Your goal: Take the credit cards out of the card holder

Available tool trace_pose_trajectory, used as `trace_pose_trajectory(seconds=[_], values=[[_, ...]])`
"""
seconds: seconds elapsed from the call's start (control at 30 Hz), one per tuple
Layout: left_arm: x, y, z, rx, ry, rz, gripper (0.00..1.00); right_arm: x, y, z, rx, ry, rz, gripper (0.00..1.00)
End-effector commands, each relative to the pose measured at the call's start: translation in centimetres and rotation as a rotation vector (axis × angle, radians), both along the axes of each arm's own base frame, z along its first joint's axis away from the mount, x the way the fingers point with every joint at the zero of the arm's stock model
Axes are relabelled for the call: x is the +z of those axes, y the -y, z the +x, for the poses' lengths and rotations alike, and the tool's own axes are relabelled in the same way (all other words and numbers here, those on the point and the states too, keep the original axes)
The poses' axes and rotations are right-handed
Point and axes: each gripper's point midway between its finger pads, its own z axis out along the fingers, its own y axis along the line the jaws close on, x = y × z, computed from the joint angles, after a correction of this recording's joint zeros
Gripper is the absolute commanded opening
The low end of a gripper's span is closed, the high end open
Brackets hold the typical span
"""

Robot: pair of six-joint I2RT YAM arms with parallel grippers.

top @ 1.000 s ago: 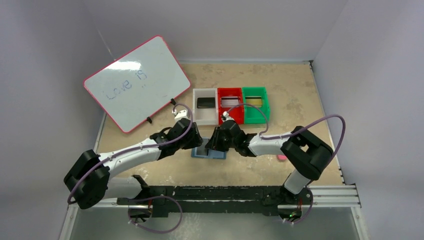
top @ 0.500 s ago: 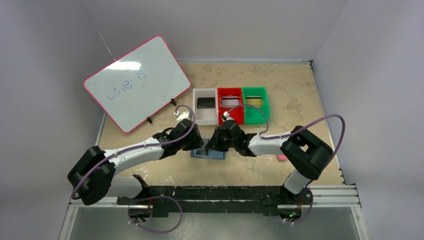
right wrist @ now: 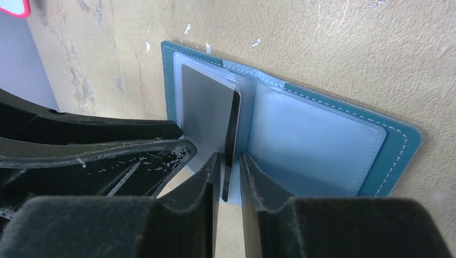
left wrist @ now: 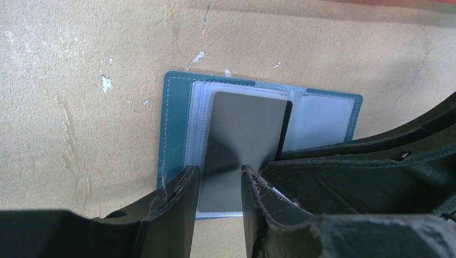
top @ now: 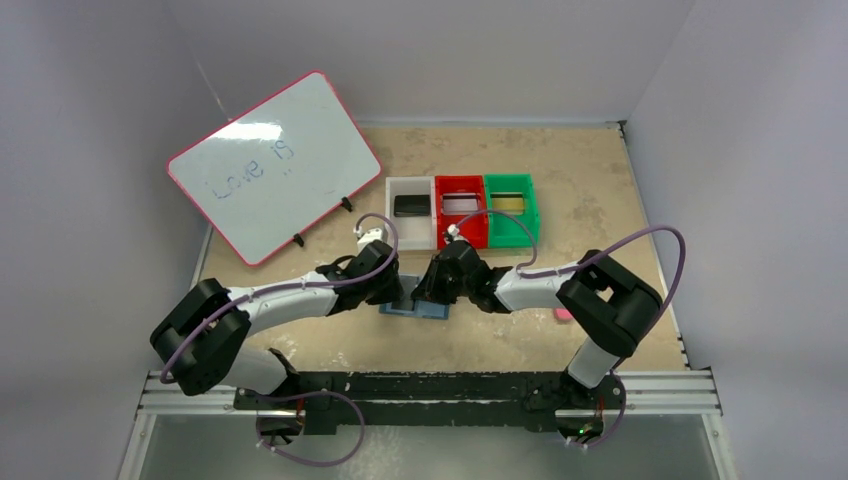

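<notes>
The slate-blue card holder [top: 428, 309] lies open on the table between both grippers. In the left wrist view a black card [left wrist: 244, 123] sits mostly inside the holder's [left wrist: 175, 107] left clear pocket, looking grey through the plastic, with its bare black edge [left wrist: 286, 126] sticking out. My left gripper [left wrist: 220, 172] is open, its jaws a little apart just above the black card's near end. In the right wrist view the black card [right wrist: 232, 134] lies mostly in the pocket with only its edge sticking out, and my right gripper [right wrist: 230, 158] straddles its near corner with narrow gaps, not pinching. The right pocket [right wrist: 312, 140] shows no card.
Behind the holder stand a white bin [top: 410, 233] with a black card, a red bin [top: 460, 233] with a silvery card and a green bin [top: 510, 232] with a gold card. A pink-framed whiteboard [top: 275, 165] leans at the back left. A small pink block [top: 564, 314] lies at the right.
The left arm has come down, closer over the holder. Both grippers' jaws have narrowed. The right arm and the holder stay about where they were.
</notes>
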Motion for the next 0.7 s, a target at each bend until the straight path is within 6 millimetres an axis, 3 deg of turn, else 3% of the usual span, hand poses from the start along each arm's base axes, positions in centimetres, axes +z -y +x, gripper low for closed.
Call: trace_pose_trajectory(seconds=[0.0, 0.33, 0.67], values=[[-0.2, 0.2, 0.1, -0.019, 0.010, -0.011, 0.32, 1.1, -0.9, 0.9, -0.015, 0.019, 0.045, 0.20], [-1.5, -0.8, -0.7, -0.017, -0.016, 0.030, 0.23, 1.8, -0.8, 0.9, -0.031, 0.032, 0.078, 0.00], [-3.3, -4.2, -0.7, 0.051, -0.020, 0.193, 0.23, 2.0, 0.3, 0.6, -0.007, 0.043, 0.105, 0.00]])
